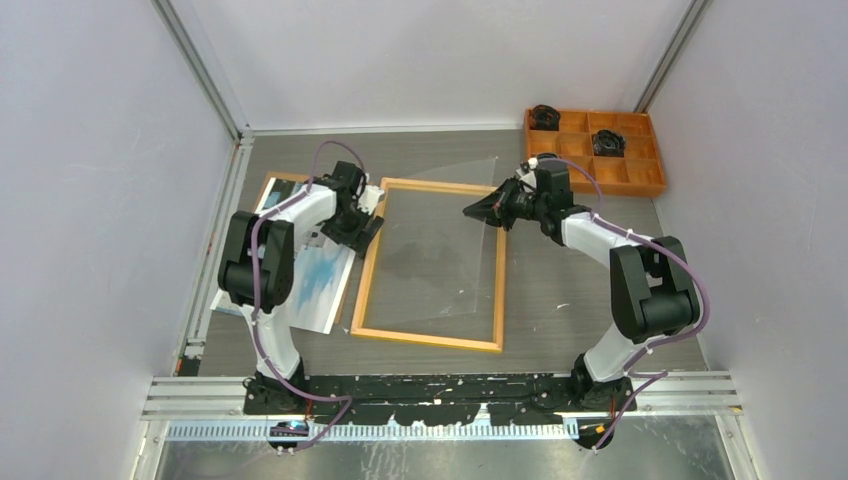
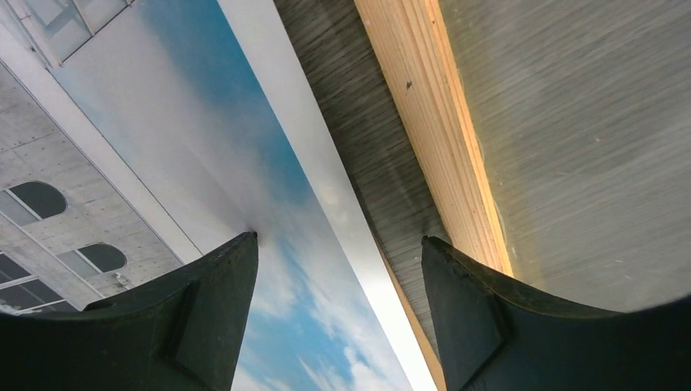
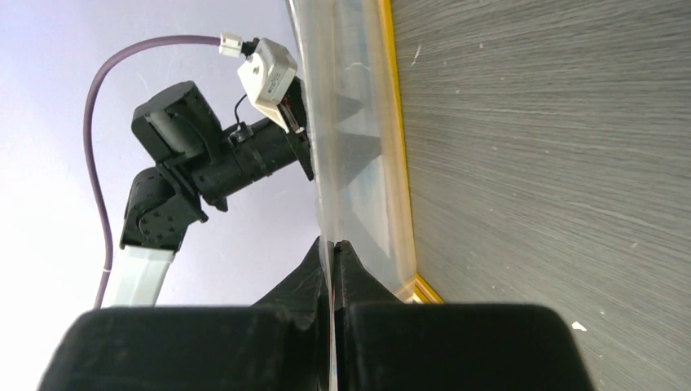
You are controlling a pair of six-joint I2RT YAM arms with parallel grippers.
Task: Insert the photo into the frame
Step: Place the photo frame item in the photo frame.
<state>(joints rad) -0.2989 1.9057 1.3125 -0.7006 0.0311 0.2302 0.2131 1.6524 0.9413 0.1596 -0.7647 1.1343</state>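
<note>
1. Top external view: the frame (image 1: 428, 338) lies flat on the table (image 1: 560, 300); the photo (image 1: 315, 285) lies picture-up just beside its left rail, outside it, with a strip of table between them.
2. Left wrist view: the left gripper (image 2: 338, 240) hangs spread over the photo's right edge, gripping nothing.
3. Right wrist view: the right gripper (image 3: 332, 248) is pressed together on the clear sheet (image 3: 342, 106), holding it tilted up off the frame.
4. Farthest back, the orange compartment tray (image 1: 640, 180) stands well apart.
5. The step in hand, I judge, is clearing the opening; next, the left gripper must pinch the photo's edge and slide it into the frame.
</note>
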